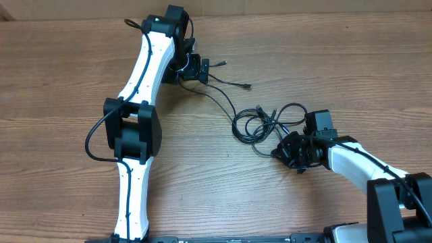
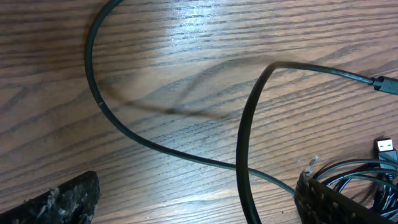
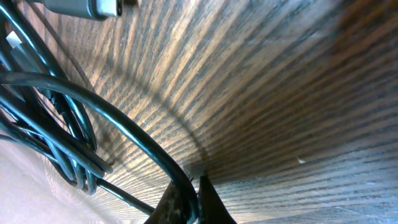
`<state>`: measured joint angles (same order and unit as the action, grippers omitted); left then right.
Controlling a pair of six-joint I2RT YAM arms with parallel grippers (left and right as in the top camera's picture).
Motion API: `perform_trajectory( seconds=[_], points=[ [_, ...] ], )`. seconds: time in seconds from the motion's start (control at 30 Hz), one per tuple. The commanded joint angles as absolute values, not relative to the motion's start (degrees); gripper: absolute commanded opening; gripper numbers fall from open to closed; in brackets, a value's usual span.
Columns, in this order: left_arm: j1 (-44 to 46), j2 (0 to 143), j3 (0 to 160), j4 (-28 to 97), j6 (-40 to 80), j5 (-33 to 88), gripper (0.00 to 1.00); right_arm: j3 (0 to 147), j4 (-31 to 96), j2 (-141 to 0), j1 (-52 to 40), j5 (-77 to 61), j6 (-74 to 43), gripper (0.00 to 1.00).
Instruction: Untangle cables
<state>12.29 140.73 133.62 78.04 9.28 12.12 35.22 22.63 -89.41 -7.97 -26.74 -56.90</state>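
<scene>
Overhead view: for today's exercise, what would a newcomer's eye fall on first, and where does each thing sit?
First, the knot of black cables right of centre on the wooden table, two strands trailing up and left in the picture. The right gripper is shut on a strand at the knot's lower right edge; the left gripper, farther up the table, stands open over the trailing ends.
</scene>
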Motion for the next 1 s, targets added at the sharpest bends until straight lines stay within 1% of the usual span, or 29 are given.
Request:
perform_trajectory(
  seconds=[0.0,0.3,0.4,0.47,0.53,0.6,0.63,0.67,0.7,0.73,0.77,0.8,0.83,0.87,0.93,0.97],
  points=[
    [12.6,138.2,133.2,78.1,9.2,11.6,1.00,34.8,22.8,-89.7,-7.8,-24.9,-56.6,0.04],
    [12.7,138.1,133.2,78.1,9.2,12.1,1.00,34.8,22.8,-89.7,-7.8,-24.9,-56.6,0.05],
    [12.7,138.0,134.0,77.4,9.3,12.3,0.99,34.8,22.8,-89.7,-7.8,-24.9,-56.6,0.07],
    [12.7,137.9,135.5,77.3,9.2,14.5,0.91,34.8,22.8,-89.7,-7.8,-24.9,-56.6,0.08],
    [12.7,137.9,137.4,77.3,9.2,17.5,0.80,34.8,22.8,-89.7,-7.8,-24.9,-56.6,0.08],
    [12.7,137.9,139.4,77.0,9.2,20.9,0.63,34.8,22.7,-89.7,-7.8,-24.9,-56.6,0.08],
    [12.8,137.9,140.0,76.7,9.2,22.5,0.53,34.8,22.7,-89.7,-7.8,-24.9,-56.6,0.08],
    [12.9,137.9,140.6,76.4,9.2,24.2,0.46,34.8,22.7,-89.7,-7.8,-24.9,-56.6,0.08],
    [13.0,137.9,141.0,76.1,9.2,25.6,0.43,34.8,22.6,-89.7,-7.8,-24.9,-56.6,0.08],
    [13.1,137.9,141.2,75.8,9.2,26.3,0.47,34.8,22.5,-89.7,-7.8,-24.9,-56.6,0.08],
    [13.4,137.9,141.2,75.8,9.2,26.7,0.58,34.8,22.5,-89.7,-7.8,-24.9,-56.6,0.08],
    [13.7,137.9,141.1,75.9,9.2,26.6,0.71,34.8,22.5,-89.7,-7.8,-24.9,-56.6,0.09],
    [14.1,137.9,141.1,75.9,9.0,26.4,0.79,34.8,22.4,-89.7,-7.8,-24.9,-56.6,0.14],
    [14.5,137.9,141.0,75.8,8.6,26.4,0.84,34.8,22.3,-89.7,-7.8,-24.9,-56.6,0.16],
    [15.4,137.9,141.0,75.3,7.8,26.3,0.89,34.8,22.0,-89.7,-7.8,-24.9,-56.6,0.21],
    [15.8,137.9,141.0,74.8,7.7,25.8,0.91,34.8,21.8,-89.7,-7.8,-24.9,-56.6,0.25]
  ],
)
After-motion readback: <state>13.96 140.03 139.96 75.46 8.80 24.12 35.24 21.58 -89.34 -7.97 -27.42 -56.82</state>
